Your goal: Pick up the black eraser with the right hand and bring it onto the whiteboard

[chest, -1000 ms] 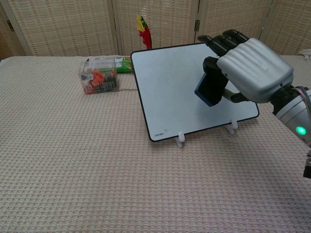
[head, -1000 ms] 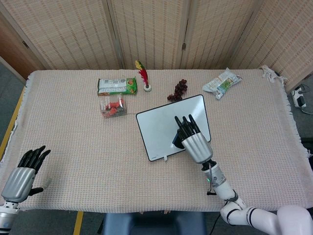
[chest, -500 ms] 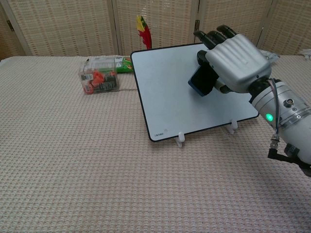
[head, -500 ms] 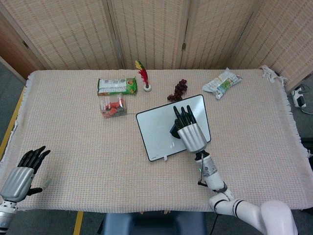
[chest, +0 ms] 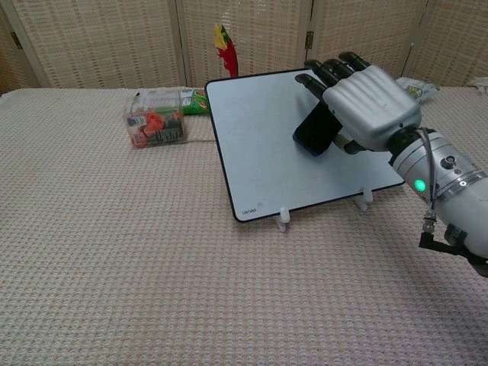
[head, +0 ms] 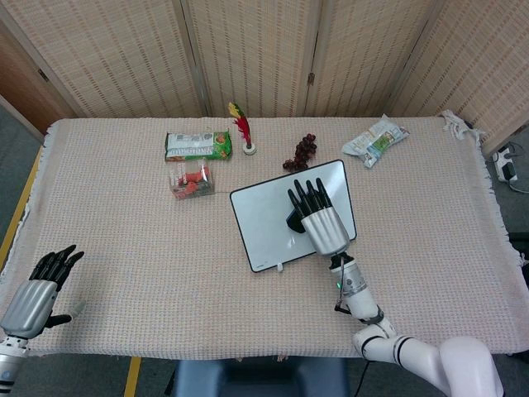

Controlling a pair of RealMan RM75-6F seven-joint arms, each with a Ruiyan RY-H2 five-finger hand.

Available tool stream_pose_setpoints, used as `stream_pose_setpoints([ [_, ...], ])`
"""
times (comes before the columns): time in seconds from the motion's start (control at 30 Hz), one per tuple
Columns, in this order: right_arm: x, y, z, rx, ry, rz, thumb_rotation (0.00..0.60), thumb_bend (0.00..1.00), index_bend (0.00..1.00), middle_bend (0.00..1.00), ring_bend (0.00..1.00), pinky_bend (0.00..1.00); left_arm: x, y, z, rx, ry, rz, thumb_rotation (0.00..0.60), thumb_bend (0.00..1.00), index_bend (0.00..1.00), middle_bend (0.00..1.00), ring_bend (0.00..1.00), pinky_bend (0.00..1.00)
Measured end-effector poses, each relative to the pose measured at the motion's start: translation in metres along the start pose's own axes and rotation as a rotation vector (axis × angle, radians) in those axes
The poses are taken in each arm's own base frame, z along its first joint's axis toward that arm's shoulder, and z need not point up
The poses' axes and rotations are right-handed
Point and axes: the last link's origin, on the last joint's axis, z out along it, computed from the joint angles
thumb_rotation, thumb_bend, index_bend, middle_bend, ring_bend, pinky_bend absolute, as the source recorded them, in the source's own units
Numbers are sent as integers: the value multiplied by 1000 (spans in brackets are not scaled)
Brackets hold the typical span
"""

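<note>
Since half a second ago the right hand has shifted slightly leftward across the whiteboard, carrying the black eraser with it. Eraser: dark rectangular block, blue-tinged lower edge, held between thumb and fingers in front of the whiteboard face; contact with the surface cannot be judged. Whiteboard tilted on small white feet. Left hand hovers well left of the whiteboard, fingers spread, holding nothing.

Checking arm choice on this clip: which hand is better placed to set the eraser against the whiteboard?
Right. The right hand already holds the eraser over the whiteboard. The left hand holds nothing at the table's near left corner, far from the board.
</note>
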Motion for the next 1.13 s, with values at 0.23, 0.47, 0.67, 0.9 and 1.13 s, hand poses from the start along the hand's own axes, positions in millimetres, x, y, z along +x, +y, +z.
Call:
stream_pose_setpoints([
  [0.23, 10, 7, -12, 7, 6, 41, 600, 353, 0, 0, 34, 0, 1, 0, -1, -1, 5, 5, 600, 348, 0, 0, 0, 2],
  [0.47, 30, 30, -53, 8, -28, 119, 600, 353, 0, 0, 8, 0, 0, 1, -1, 1, 14, 27, 600, 348, 0, 0, 0, 2],
  [0.67, 42, 75, -125, -52, -179, 182, 600, 353, 0, 0, 0, 0, -1, 4, -2, 5, 41, 71, 600, 348, 0, 0, 0, 0],
  [0.9, 52, 121, -208, -179, -281, 232, 600, 353, 0, 0, 0, 0, -4, 11, -5, 0, 79, 130, 600, 348, 0, 0, 0, 0],
  [1.13, 64, 125, -235, -156, -266, 270, 600, 353, 0, 0, 0, 0, -7, 15, -7, 13, 103, 167, 600, 347, 0, 0, 0, 0],
])
